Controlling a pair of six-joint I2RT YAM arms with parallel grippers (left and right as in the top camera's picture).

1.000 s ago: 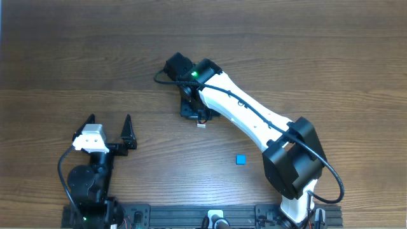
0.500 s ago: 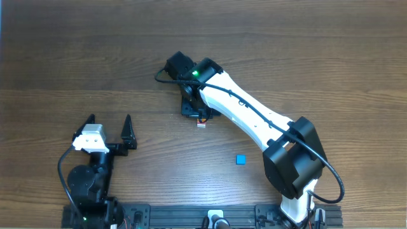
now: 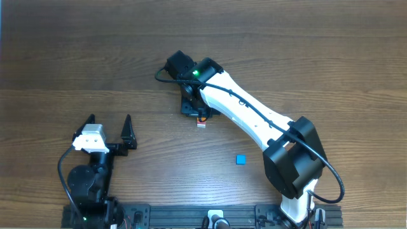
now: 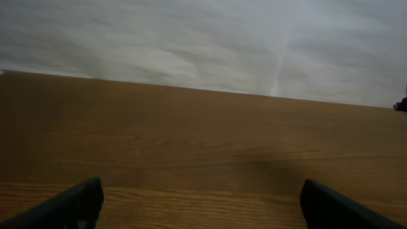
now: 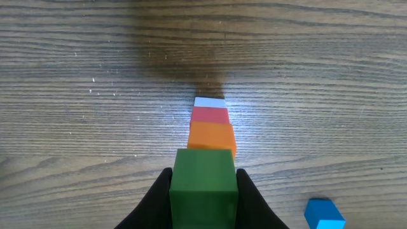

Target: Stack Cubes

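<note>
Risk: green cube (image 5: 203, 184), clenched in right jaws at bottom centre over orange/red/white stack (image 5: 210, 121), looked offset; letting go might've toppled it. Left jaws gaped, empty. Blue cube (image 5: 325, 214) lay bottom right on desk (image 5: 76, 76).

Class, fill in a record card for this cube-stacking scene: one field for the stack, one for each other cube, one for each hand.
Stack: white cube, red cube and orange cube in one column on the table
Green cube: above the orange cube; contact unclear
Right hand: shut on the green cube
Blue cube: alone on the table, apart from the stack
Left hand: open, holding nothing, away from the cubes
</note>
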